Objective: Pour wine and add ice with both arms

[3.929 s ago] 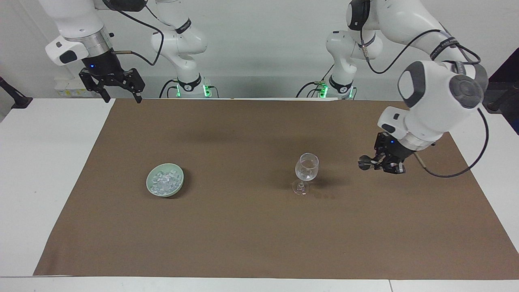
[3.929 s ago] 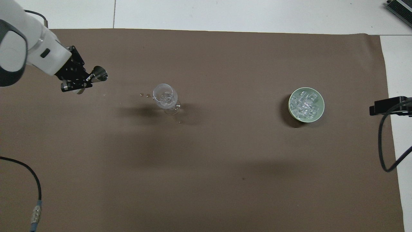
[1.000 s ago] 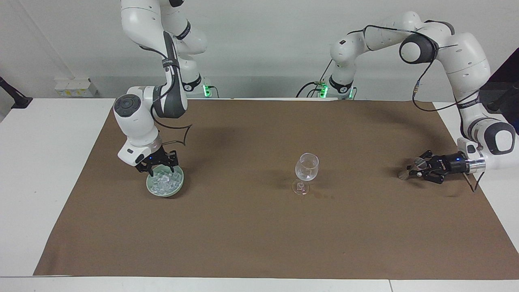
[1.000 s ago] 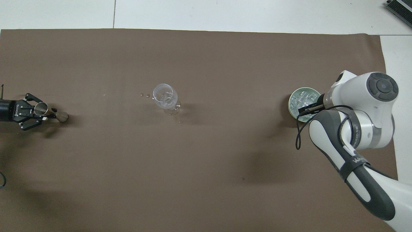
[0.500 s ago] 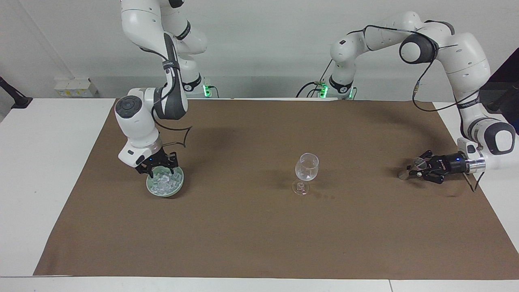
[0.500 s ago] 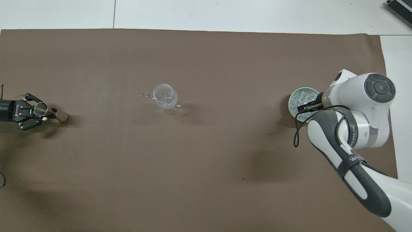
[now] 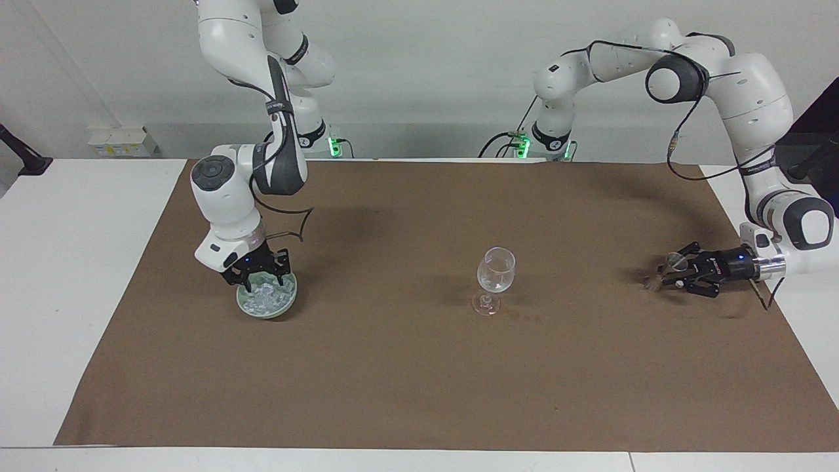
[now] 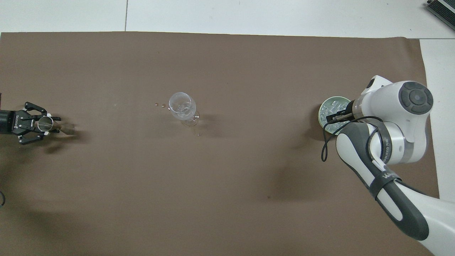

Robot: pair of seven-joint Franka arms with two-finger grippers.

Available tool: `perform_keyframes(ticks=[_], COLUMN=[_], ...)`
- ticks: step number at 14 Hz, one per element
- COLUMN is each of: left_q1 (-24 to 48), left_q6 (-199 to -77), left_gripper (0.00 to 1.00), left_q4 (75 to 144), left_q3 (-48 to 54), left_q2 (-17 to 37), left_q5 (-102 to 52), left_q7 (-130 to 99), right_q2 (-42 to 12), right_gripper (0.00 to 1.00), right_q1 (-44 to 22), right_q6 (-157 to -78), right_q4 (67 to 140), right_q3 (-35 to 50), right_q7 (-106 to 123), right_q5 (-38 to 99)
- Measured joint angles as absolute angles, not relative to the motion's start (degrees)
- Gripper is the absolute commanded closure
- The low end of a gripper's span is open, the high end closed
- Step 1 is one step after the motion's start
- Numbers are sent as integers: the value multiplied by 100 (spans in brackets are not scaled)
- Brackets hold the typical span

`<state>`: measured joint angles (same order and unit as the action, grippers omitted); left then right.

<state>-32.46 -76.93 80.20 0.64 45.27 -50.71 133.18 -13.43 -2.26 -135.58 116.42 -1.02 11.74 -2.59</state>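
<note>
Surroundings: brown mat (image 7: 419, 367) covered most of the white surface (image 7: 78, 262). Clear stemmed wine glass (image 7: 495, 270) stood upright mid-mat, between the two sets of jaws and well apart from both. A couple of small drops (image 8: 160, 105) sat on the mat just beside the glass. Nothing stood between either jaws and the glass.

Left arm (image 7: 754, 92) reached low over its own end of the mat, wrist horizontal. Metal jigger (image 8: 45, 123) was upright between the left jaws, one cup end poking out below the tips. Couldn't tell whether the left jaws were clamped on it or loose around it.

The ice (image 7: 267, 298): heap of small clear, glossy, whitish chunks filling a pale green bowl (image 7: 244, 305) toward the right arm's end of the surface.

Right arm (image 7: 223, 196) bent down with its wrist vertical, right jaws pointing straight down into the bowl. Ice was directly under and around the tips, tips apparently among the top chunks. In the overhead view the wrist covered part of the bowl. Right jaws were part open; couldn't tell whether they had a chunk.
</note>
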Motion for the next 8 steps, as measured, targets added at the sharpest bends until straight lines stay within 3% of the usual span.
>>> perform_keyframes(ticks=[1, 5, 8], left_q1=[-3258, -3280, -3297], left_q6=[-7693, -7695, -7695], left_gripper=[39, 37, 38], left_q4=[8011, 7965, 7851], left_q3=[64, 11, -259], left_q2=[4527, 4526, 4513], left_q5=[-5055, -4909, -4664], left_q7=[13318, 13318, 13318], right_q2=[-1350, -1430, -1457], right_gripper=[30, 30, 37], right_q1=[-226, -227, -227], right_q6=[-13610, -13769, -13780], right_q4=[11643, 11646, 11646], right_q3=[-102, -102, -102], right_q7=[1174, 1174, 1174], right_q5=[-259, -259, -259])
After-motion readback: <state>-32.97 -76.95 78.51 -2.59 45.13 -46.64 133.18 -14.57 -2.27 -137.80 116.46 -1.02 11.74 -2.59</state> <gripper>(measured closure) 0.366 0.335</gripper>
